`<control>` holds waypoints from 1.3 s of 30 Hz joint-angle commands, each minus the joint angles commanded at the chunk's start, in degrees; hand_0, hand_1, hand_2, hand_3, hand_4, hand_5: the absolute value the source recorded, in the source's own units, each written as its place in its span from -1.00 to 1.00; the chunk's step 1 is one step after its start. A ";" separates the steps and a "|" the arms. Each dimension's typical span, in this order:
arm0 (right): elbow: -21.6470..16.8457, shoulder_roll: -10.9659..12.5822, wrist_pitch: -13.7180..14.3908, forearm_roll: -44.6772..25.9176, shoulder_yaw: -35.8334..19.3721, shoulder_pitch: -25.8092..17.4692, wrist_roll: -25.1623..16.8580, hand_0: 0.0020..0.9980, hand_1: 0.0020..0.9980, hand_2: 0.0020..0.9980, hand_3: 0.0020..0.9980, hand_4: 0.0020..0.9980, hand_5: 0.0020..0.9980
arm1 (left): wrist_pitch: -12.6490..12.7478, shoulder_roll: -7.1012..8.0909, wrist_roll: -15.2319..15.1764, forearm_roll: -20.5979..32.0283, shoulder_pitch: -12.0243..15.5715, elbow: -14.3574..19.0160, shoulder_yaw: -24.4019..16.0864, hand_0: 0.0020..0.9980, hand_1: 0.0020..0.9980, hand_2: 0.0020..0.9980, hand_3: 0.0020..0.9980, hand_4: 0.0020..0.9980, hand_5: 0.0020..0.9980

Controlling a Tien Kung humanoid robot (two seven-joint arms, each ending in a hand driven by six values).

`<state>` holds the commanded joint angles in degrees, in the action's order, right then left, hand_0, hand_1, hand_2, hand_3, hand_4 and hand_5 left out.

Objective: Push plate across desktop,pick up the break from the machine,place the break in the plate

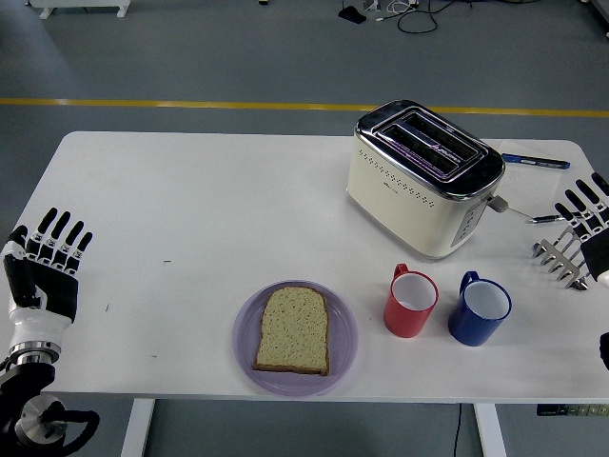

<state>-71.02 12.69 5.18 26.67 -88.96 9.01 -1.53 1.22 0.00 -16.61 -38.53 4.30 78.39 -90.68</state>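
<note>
Both black five-fingered hands hover released with fingers extended, the left hand (43,271) and right hand (582,228) at the white tabletop (209,200) edges, while the toasted bread slice (294,329) lies on the round purple plate (245,338), beside empty red (410,302) and blue mugs (480,309).

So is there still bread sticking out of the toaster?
No, the slots of the cream and chrome toaster look empty, and the slice of brown bread lies flat on the round purple plate.

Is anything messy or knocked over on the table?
Nothing looks spilled or tipped. The bread slice lies flat on the purple plate, the red mug and blue mug stand upright, and the toaster sits angled.
</note>
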 joint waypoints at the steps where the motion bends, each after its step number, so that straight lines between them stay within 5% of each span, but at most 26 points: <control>1: 0.07 0.00 -0.04 -0.02 -0.04 -0.03 -0.03 0.38 0.36 0.39 0.35 -0.08 0.11 | 0.01 0.00 0.00 0.02 0.01 0.01 0.02 0.61 0.63 0.71 0.54 0.02 1.00; 39: 1.00 0.11 0.00 -0.84 -0.22 -1.31 -0.44 0.38 0.36 0.39 0.36 -0.05 0.16 | -0.67 0.11 1.86 -0.62 0.19 0.19 -0.26 0.61 0.62 0.70 0.52 0.04 1.00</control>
<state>-70.03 12.80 5.18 25.83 -89.18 7.70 -1.97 0.54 0.11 -14.76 -39.15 4.49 78.59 -90.94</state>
